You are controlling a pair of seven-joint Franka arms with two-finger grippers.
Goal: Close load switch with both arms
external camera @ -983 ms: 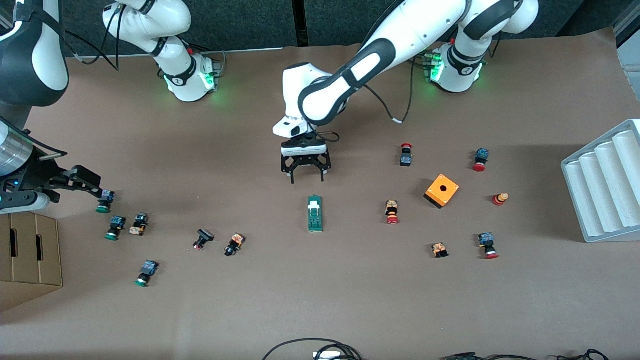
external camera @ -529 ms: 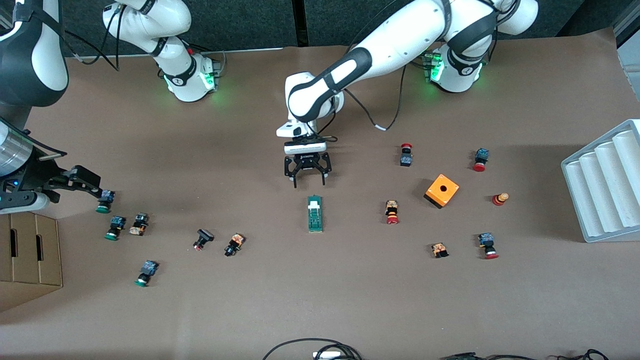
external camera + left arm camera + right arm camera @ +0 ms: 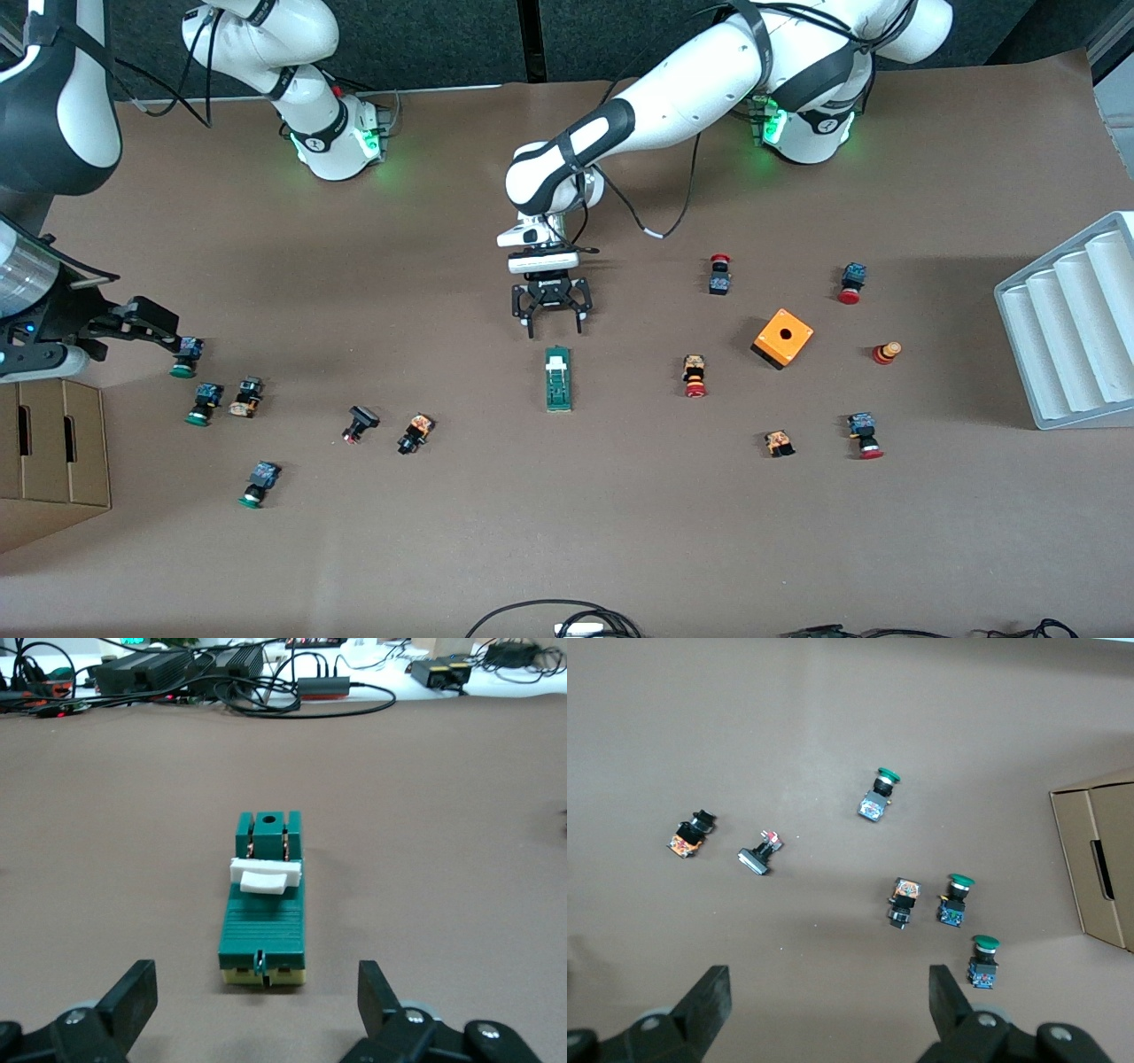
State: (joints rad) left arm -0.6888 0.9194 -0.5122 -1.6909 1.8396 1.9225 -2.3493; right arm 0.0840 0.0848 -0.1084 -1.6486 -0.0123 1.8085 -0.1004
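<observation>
The table (image 3: 567, 549) is lit evenly and brightly from above. Soft, broad shadows are cast beneath the arms and beside the white rack (image 3: 1076, 323). Green glow is seen at both bases. Little glare or blur is noticed.

No text, label, brand name or number can be read anywhere in these views. The only mark is a small round black emblem on each robot base (image 3: 312, 142), too small to make out. The load switch (image 3: 558, 378), the orange box (image 3: 783, 338) and the cardboard box (image 3: 53, 454) carry no legible print.
</observation>
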